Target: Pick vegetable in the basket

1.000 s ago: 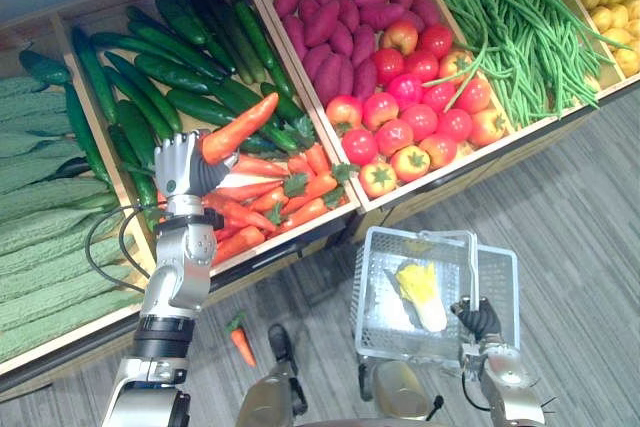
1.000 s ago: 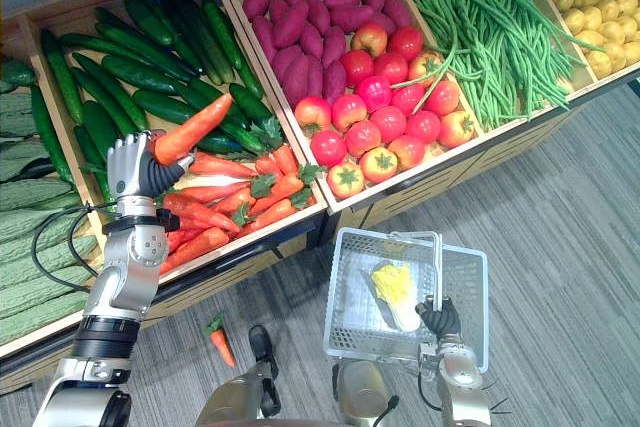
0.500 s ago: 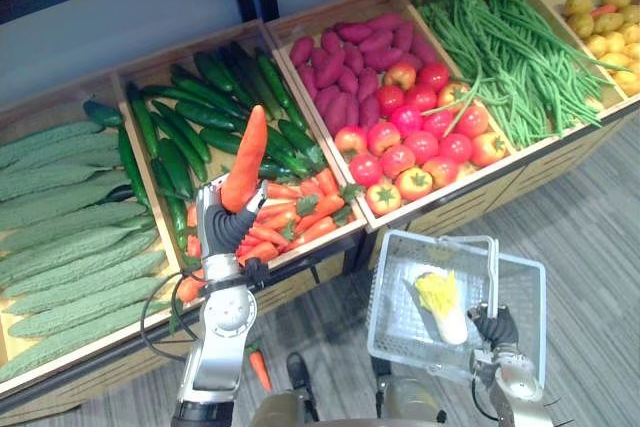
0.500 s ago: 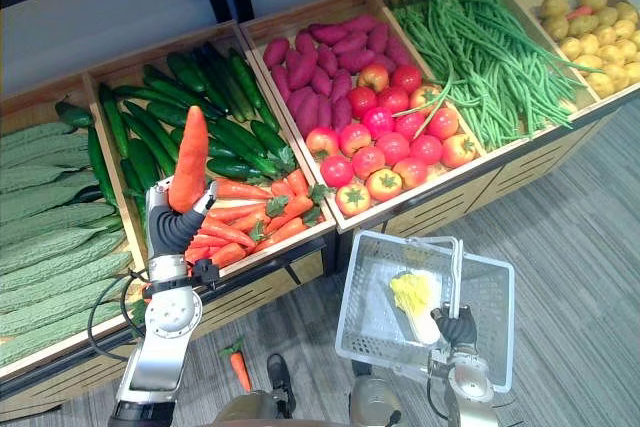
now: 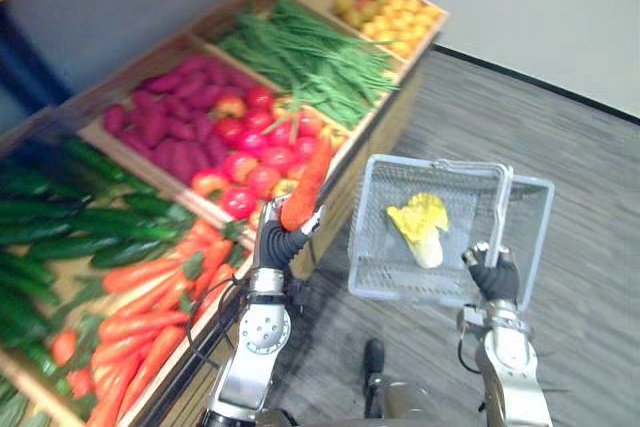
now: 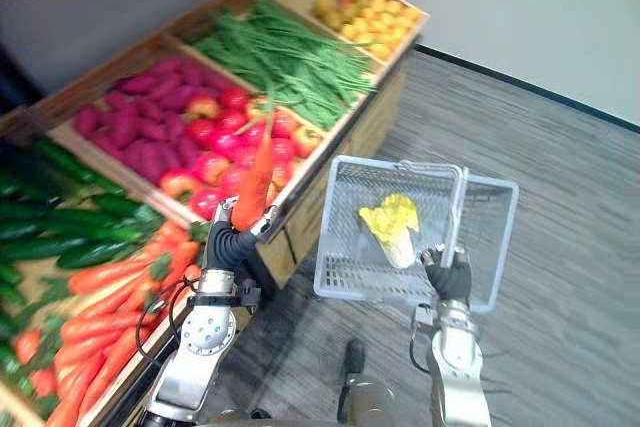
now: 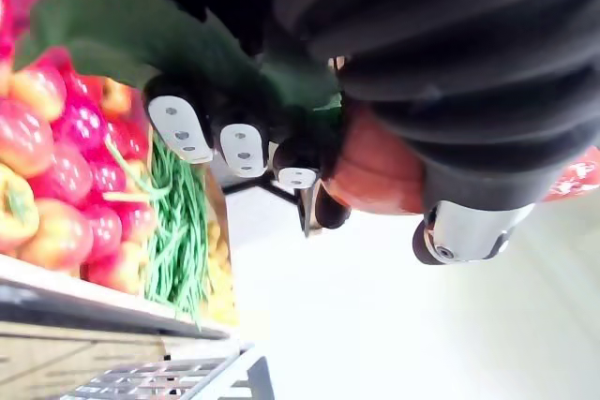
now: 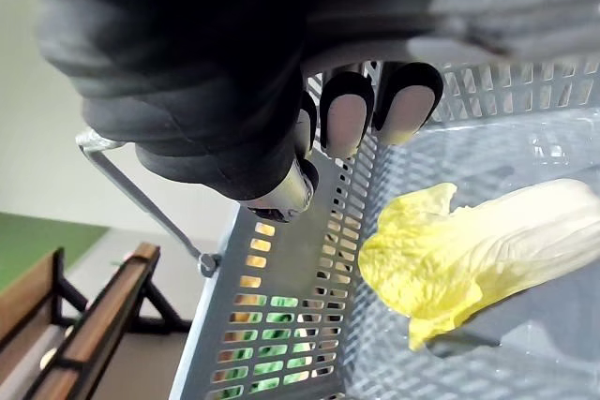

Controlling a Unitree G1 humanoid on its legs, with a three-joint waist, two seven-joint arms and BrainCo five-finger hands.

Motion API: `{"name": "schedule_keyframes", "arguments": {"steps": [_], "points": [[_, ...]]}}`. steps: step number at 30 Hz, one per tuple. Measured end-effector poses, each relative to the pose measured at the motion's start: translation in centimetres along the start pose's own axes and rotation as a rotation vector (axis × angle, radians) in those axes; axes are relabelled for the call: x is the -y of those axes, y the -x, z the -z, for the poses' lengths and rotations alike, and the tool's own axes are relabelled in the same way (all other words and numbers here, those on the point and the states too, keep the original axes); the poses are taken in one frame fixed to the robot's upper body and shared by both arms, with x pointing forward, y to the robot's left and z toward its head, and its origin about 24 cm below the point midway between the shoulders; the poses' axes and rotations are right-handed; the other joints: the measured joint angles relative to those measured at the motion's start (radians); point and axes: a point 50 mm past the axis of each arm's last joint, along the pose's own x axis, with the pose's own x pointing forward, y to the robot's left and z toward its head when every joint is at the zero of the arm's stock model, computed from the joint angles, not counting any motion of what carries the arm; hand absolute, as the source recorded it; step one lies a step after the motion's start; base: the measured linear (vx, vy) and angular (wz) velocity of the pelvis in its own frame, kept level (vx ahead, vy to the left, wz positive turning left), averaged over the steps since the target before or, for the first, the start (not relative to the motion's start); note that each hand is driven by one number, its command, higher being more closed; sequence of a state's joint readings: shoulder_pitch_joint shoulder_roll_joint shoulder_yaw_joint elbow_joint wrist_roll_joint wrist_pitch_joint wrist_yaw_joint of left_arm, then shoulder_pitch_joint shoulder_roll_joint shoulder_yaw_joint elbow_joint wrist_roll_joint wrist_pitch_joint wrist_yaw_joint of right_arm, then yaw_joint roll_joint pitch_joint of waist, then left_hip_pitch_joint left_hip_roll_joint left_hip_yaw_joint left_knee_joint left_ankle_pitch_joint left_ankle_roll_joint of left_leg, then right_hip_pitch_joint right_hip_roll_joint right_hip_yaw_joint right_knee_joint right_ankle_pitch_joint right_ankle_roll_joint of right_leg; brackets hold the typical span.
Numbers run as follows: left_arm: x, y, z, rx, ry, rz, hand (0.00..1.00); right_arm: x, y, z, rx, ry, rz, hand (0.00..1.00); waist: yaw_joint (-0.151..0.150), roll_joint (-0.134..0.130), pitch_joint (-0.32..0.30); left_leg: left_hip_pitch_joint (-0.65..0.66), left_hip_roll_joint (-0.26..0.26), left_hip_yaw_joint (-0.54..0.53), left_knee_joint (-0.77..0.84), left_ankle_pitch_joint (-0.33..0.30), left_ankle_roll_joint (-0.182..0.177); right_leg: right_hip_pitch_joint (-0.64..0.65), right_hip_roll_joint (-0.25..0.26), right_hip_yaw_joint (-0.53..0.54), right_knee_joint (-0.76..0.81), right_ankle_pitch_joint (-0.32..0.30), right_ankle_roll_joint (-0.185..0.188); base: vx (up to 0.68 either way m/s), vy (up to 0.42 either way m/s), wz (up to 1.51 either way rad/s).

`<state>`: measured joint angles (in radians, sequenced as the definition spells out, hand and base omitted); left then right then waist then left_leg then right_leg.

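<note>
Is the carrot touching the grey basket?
Apart. In the right eye view the carrot, held upright in the left robot hand, stands beside the basket with a clear gap between them.

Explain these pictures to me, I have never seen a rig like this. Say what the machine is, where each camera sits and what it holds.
This is a two-armed humanoid robot at a wooden produce stand. Two pictures come from cameras on its head, looking down; the other two come from a camera on each wrist, very close. Its left hand is curled round a carrot. Its right hand grips the handle of a plastic basket, where a yellow cabbage lies. The stand holds tomatoes, green beans and more.
</note>
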<state>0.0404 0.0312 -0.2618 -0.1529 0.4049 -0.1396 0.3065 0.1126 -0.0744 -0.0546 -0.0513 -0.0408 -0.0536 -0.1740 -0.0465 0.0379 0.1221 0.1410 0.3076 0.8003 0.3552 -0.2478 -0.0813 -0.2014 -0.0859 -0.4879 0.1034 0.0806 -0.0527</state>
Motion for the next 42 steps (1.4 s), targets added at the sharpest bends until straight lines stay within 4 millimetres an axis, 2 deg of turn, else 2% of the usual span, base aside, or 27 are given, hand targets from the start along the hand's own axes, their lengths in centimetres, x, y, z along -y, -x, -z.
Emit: {"name": "schedule_keyframes", "arguments": {"steps": [1, 2, 3, 4, 5, 6, 8, 9, 10, 11, 12, 13, 14, 16, 18, 20, 22, 26, 27, 30, 35, 42], "points": [[0.3, -0.1, 0.1, -0.002, 0.0, 0.017, 1.0, -0.4, 0.0, 0.0, 0.001, -0.001, -0.029, 1.0, -0.001, 0.004, -0.002, -0.003, 0.024, -0.006, 0.054, 0.004, -0.005, 0.001, 0.017, 0.027, 0.0, -0.005, -0.003, 0.2, -0.118, -1.49], [0.8, -0.2, 0.4, -0.011, -0.001, 0.042, 1.0, -1.4, 0.0, -0.3, 0.009, 0.001, -0.095, 1.0, 0.007, 0.008, -0.003, -0.026, 0.084, -0.041, 0.203, 0.022, 0.016, 0.013, 0.052, 0.086, -0.003, -0.016, -0.012, 0.14, -0.056, -1.31], [0.9, -0.2, 0.6, -0.021, -0.004, 0.052, 1.0, -2.0, -0.1, -0.4, 0.013, -0.002, -0.129, 1.0, 0.006, 0.008, -0.003, -0.044, 0.11, -0.088, 0.28, 0.047, 0.054, 0.023, 0.07, 0.114, -0.006, -0.025, -0.023, 0.21, -0.058, -1.62], [1.1, 0.0, 1.5, -0.055, -0.016, 0.073, 1.0, -3.0, -0.1, -0.7, 0.021, -0.011, -0.192, 1.0, 0.005, 0.007, -0.003, -0.095, 0.117, -0.227, 0.407, 0.078, 0.086, 0.051, 0.092, 0.166, -0.02, -0.029, -0.028, 0.22, -0.007, -1.41], [1.8, 0.2, 2.1, -0.084, -0.015, 0.098, 1.0, -3.5, -0.2, -1.0, 0.032, -0.018, -0.225, 1.0, 0.006, 0.006, -0.002, -0.148, 0.078, -0.352, 0.458, 0.027, 0.039, 0.074, 0.099, 0.216, -0.037, -0.03, -0.03, 0.23, 0.025, -1.3], [2.0, 0.2, 2.4, -0.095, -0.013, 0.105, 1.0, -3.8, -0.3, -1.2, 0.04, -0.026, -0.239, 1.0, 0.009, 0.004, -0.002, -0.175, 0.052, -0.396, 0.458, 0.0, 0.04, 0.081, 0.098, 0.242, -0.041, -0.03, -0.03, 0.22, 0.081, -1.17], [2.0, 0.3, 2.9, -0.119, -0.01, 0.106, 1.0, -5.4, -0.8, -2.4, 0.078, -0.063, -0.305, 1.0, 0.023, 0.001, 0.0, -0.259, -0.055, -0.533, 0.353, -0.06, 0.052, 0.106, 0.086, 0.339, -0.057, -0.03, -0.03, 0.22, 0.128, -1.18], [2.0, 0.3, 2.9, -0.121, -0.011, 0.104, 1.0, -5.8, -0.9, -2.7, 0.089, -0.065, -0.327, 1.0, 0.032, 0.0, 0.0, -0.279, -0.09, -0.575, 0.289, -0.06, 0.052, 0.114, 0.078, 0.37, -0.058, -0.031, -0.026, 0.19, 0.182, -1.28], [1.9, 0.2, 2.9, -0.122, -0.012, 0.098, 1.0, -6.6, -1.0, -3.2, 0.108, -0.062, -0.364, 1.0, 0.043, 0.0, 0.002, -0.299, -0.142, -0.647, 0.167, -0.052, 0.04, 0.129, 0.066, 0.423, -0.059, -0.028, 0.004, 0.14, 0.227, -1.03], [1.9, 0.2, 2.9, -0.122, -0.014, 0.095, 1.0, -6.9, -1.0, -3.4, 0.115, -0.064, -0.38, 1.0, 0.047, 0.003, 0.0, -0.304, -0.155, -0.673, 0.112, -0.041, 0.032, 0.131, 0.066, 0.442, -0.058, -0.021, 0.022, 0.09, 0.219, -1.09], [1.8, 0.0, 2.9, -0.118, -0.014, 0.091, 1.0, -7.2, -1.0, -3.6, 0.122, -0.066, -0.405, 1.0, 0.058, 0.011, -0.002, -0.301, -0.161, -0.698, 0.014, 0.013, 0.01, 0.133, 0.076, 0.469, -0.056, -0.021, 0.049, 0.06, 0.202, -0.8], [1.9, -0.2, 2.7, -0.113, -0.009, 0.089, 1.0, -7.4, -1.0, -3.7, 0.127, -0.063, -0.421, 1.0, 0.06, 0.019, 0.0, -0.299, -0.153, -0.709, -0.01, 0.102, 0.011, 0.137, 0.088, 0.492, -0.058, -0.021, 0.059, 0.1, 0.243, -0.88], [1.9, -0.4, 3.1, -0.121, -0.03, 0.101, 1.0, -8.3, -0.5, -3.7, 0.119, -0.087, -0.466, 1.0, 0.056, -0.011, -0.01, -0.276, -0.171, -0.675, -0.032, 0.093, 0.018, 0.151, 0.07, 0.517, -0.088, -0.007, 0.076, 0.12, 0.238, -0.59], [2.1, -0.9, 3.5, -0.135, -0.051, 0.118, 1.0, -9.0, -0.1, -3.8, 0.116, -0.119, -0.52, 1.0, 0.051, -0.038, -0.014, -0.244, -0.204, -0.644, -0.091, 0.108, 0.04, 0.154, 0.037, 0.533, -0.109, -0.002, 0.086, 0.11, 0.185, -0.36], [2.3, -1.1, 3.8, -0.153, -0.058, 0.126, 1.0, -10.1, 0.6, -3.8, 0.101, -0.156, -0.59, 1.0, 0.035, -0.043, -0.015, -0.199, -0.242, -0.607, -0.169, 0.131, 0.065, 0.155, 0.003, 0.551, -0.113, -0.004, 0.09, 0.1, 0.167, -0.2], [2.3, -1.2, 4.0, -0.166, -0.053, 0.123, 1.0, -10.8, 1.0, -3.7, 0.084, -0.199, -0.624, 1.0, 0.033, -0.045, -0.017, -0.187, -0.255, -0.592, -0.191, 0.132, 0.067, 0.154, -0.005, 0.575, -0.13, 0.003, 0.1, 0.1, 0.13, -0.23], [2.2, -1.3, 4.6, -0.199, -0.048, 0.121, 1.0, -11.4, 1.4, -3.7, 0.067, -0.229, -0.646, 1.0, 0.032, -0.046, -0.017, -0.176, -0.257, -0.576, -0.209, 0.132, 0.067, 0.153, -0.006, 0.584, -0.142, 0.01, 0.11, 0.11, 0.074, -0.26], [2.7, -1.3, 5.7, -0.27, -0.037, 0.143, 1.0, -12.2, 2.0, -3.6, 0.051, -0.236, -0.699, 1.0, 0.007, -0.046, -0.017, -0.162, -0.255, -0.575, -0.231, 0.132, 0.067, 0.154, -0.002, 0.596, -0.146, 0.011, 0.111, 0.06, 0.007, -0.06], [2.9, -1.2, 5.9, -0.283, -0.033, 0.155, 0.0, -12.1, 2.1, -3.4, 0.041, -0.236, -0.695, 1.0, 0.005, -0.046, -0.017, -0.153, -0.255, -0.575, -0.241, 0.133, 0.066, 0.157, -0.001, 0.597, -0.147, 0.011, 0.111, 0.04, 0.008, -0.08], [3.4, -0.7, 6.9, -0.338, -0.03, 0.174, 0.0, -11.9, 2.5, -2.8, 0.017, -0.242, -0.688, 1.0, -0.002, -0.048, -0.018, -0.138, -0.253, -0.575, -0.253, 0.133, 0.066, 0.169, -0.001, 0.597, -0.155, 0.011, 0.111, 0.01, -0.003, -0.03], [4.1, 0.6, 8.8, -0.454, -0.059, 0.217, 0.0, -11.6, 3.2, -1.8, -0.041, -0.241, -0.679, 1.0, -0.008, -0.067, -0.028, -0.128, -0.256, -0.58, -0.281, 0.144, 0.062, 0.169, -0.002, 0.595, -0.16, 0.011, 0.111, 0.0, -0.004, 0.01], [5.1, 1.4, 9.0, -0.472, -0.056, 0.28, 0.0, -11.8, 3.6, -1.4, -0.055, -0.224, -0.677, 1.0, -0.016, -0.075, -0.03, -0.119, -0.259, -0.605, -0.328, 0.181, 0.058, 0.169, -0.001, 0.571, -0.161, 0.01, 0.112, -0.03, -0.031, 0.11]]}}
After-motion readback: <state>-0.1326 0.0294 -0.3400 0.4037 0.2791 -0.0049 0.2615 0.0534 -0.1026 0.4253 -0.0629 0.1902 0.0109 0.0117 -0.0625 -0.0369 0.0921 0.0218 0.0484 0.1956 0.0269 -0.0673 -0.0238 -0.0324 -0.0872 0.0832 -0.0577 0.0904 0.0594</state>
